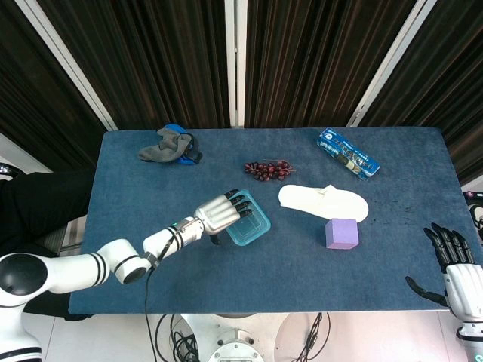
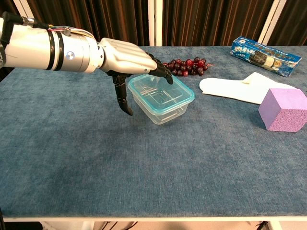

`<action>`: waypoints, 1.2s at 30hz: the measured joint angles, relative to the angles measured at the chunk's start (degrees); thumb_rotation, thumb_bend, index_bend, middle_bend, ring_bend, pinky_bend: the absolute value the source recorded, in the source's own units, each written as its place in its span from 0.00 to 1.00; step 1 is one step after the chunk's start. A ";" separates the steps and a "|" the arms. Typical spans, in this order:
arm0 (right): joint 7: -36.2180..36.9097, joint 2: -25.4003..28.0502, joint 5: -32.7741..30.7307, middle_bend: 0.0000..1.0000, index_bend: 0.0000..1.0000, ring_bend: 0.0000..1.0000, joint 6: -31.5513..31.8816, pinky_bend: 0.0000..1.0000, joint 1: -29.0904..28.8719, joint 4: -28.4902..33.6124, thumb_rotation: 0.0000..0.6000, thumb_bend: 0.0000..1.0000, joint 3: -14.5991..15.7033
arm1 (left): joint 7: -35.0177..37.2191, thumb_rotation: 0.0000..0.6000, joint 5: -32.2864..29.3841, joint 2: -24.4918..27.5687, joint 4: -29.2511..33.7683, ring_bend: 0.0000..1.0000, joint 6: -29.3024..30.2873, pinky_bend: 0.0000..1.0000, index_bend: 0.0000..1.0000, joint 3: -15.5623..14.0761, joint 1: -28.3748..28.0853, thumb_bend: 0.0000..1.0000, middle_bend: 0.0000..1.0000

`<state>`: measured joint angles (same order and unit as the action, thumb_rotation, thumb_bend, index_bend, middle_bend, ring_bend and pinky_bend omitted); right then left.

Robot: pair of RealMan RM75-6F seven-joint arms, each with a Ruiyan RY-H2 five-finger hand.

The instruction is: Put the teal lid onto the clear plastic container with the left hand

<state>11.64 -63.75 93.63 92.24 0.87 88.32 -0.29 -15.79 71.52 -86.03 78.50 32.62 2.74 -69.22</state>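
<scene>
While left hand (image 2: 125, 57) hovers palm-down w/ fingers spread, holding nothing, its fingertips (image 2: 165, 76) reach over near edge of clear plastic container (image 2: 165, 108), thumb hanging beside it. Teal lid (image 2: 160, 90) sits on container just under fingertips. Right hand (image 1: 453, 264) spread wide, empty, well apart at table (image 2: 144, 163) corner.

desk (image 2: 86, 163): covered in blue cloth, matt, with a short felt-like nap
clear plastic container (image 2: 165, 111): see-through plastic, smooth, faintly glossy
teal lid (image 2: 184, 100): translucent teal plastic, smooth, seated on the container's rim
left robot hand (image 2: 129, 57): smooth white shell with a soft sheen; fingertips (image 2: 166, 76) matt black
right robot hand (image 1: 455, 264): black fingers, pale smooth casing
cube (image 2: 284, 109): lilac, matt, finely patterned surface
packet (image 2: 265, 56): glossy blue printed wrapper
grapes (image 2: 189, 65): dark red, shiny skins
rag (image 1: 167, 145): grey cloth, soft and crumpled
slipper (image 2: 235, 88): white, matt
</scene>
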 measured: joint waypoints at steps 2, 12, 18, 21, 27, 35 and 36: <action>0.03 0.02 -0.01 0.02 0.00 0.00 0.02 0.00 0.03 -0.04 1.00 0.12 0.03 | -0.52 0.83 -0.99 -0.15 -0.15 0.00 -0.50 0.00 0.11 -0.01 -0.09 0.06 0.04; 0.04 0.03 -0.04 0.02 0.00 0.00 0.21 0.00 0.18 0.00 1.00 0.12 0.09 | -2.37 0.82 -2.62 -0.26 0.23 0.00 -0.85 0.00 0.11 -0.08 -0.09 0.06 0.04; 0.01 0.00 -0.12 0.02 0.00 0.00 0.24 0.00 0.25 -0.04 1.00 0.12 0.12 | -2.64 0.82 -3.09 -0.74 -0.34 0.00 -1.34 0.00 0.11 -0.21 -0.14 0.06 0.04; 0.07 0.00 -0.21 0.02 0.00 0.00 0.23 0.00 0.27 -0.06 1.00 0.12 0.10 | -2.64 0.82 -3.23 -0.84 -0.51 0.00 -1.53 0.00 0.11 -0.25 -0.14 0.06 0.04; 0.09 0.16 -0.12 0.02 0.00 0.00 0.35 0.00 0.22 0.00 1.00 0.12 0.01 | -1.73 0.82 -2.69 0.34 0.88 0.00 0.68 0.00 0.11 0.52 0.71 0.06 0.04; 0.18 0.26 0.14 0.02 0.00 0.00 0.45 0.00 0.07 0.06 1.00 0.12 -0.07 | -1.14 0.82 -1.34 4.12 5.45 0.00 4.92 0.00 0.11 0.86 3.27 0.06 0.04; 0.23 0.26 0.20 0.02 0.00 0.00 0.42 0.00 0.03 0.03 1.00 0.12 -0.07 | -1.20 0.82 -1.26 4.62 6.11 0.00 5.41 0.00 0.11 0.69 3.76 0.06 0.04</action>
<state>11.87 -63.50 93.82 92.67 0.90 88.35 -0.36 -17.00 70.26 -81.41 84.61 38.03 3.43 -65.47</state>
